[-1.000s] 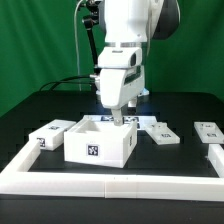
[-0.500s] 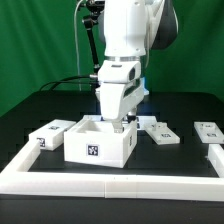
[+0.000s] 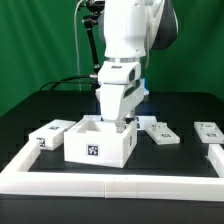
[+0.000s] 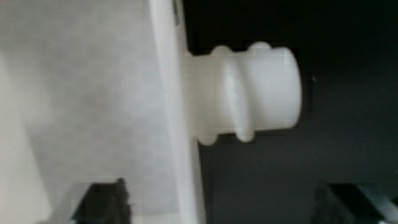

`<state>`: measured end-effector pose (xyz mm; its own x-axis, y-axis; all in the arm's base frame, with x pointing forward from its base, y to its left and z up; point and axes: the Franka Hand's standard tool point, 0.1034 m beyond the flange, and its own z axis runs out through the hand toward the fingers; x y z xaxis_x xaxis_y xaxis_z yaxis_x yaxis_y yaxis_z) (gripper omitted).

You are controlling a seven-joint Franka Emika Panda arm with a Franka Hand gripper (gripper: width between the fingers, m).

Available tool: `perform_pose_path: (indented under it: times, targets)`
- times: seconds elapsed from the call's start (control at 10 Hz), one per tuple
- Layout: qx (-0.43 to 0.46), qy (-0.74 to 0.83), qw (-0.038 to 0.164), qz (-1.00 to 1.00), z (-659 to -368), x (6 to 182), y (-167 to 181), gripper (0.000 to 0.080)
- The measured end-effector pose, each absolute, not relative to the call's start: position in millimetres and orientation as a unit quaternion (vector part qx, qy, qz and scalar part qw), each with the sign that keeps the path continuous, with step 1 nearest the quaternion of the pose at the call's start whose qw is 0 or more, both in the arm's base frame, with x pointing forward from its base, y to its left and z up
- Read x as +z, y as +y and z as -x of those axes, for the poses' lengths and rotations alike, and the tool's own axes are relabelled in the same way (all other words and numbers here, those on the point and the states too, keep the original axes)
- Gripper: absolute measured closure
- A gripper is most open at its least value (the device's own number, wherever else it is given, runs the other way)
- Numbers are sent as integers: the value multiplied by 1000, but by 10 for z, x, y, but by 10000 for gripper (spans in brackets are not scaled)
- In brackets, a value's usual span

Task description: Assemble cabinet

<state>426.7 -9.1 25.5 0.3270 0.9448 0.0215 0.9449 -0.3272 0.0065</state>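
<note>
A black bench (image 3: pixel 25 108), fenced by a long white rail (image 3: pixel 110 183) and backed by a green curtain (image 3: pixel 40 40), carried the loose parts. The white plastic boxy cabinet body (image 3: pixel 98 148) sat mid-bench near the front rail. Its open side faced up, and one black-and-white square tag (image 3: pixel 93 151) was turned toward the camera. Its long axis ran across the exterior view from left to right.

One small white tagged drawer block (image 3: pixel 52 132) lay just beside the body on the exterior view's left. Two more (image 3: pixel 160 132) (image 3: pixel 208 130) lay apart on the right.

The white arm's pincer (image 3: pixel 122 120) reached down at the body's rear right corner. In the wrist view its black fingertips (image 4: pixel 107 200) stood spread wide, released, over a white wall (image 4: pixel 89 100) bearing a ribbed round white knob (image 4: pixel 249 95).
</note>
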Motion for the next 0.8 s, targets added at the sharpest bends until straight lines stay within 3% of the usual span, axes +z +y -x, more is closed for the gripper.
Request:
perform_pose_path:
  times: [0.1,0.3,0.4,0.8]
  targets:
    - [-11,-580,4,815,-4267,255,-91,409]
    - [-11,-580,4,815,-4268,255,-92,689]
    - [-10,-579,4,815,-4266,254,-93,763]
    - [-10,-579,4,815,-4268,255,-97,765]
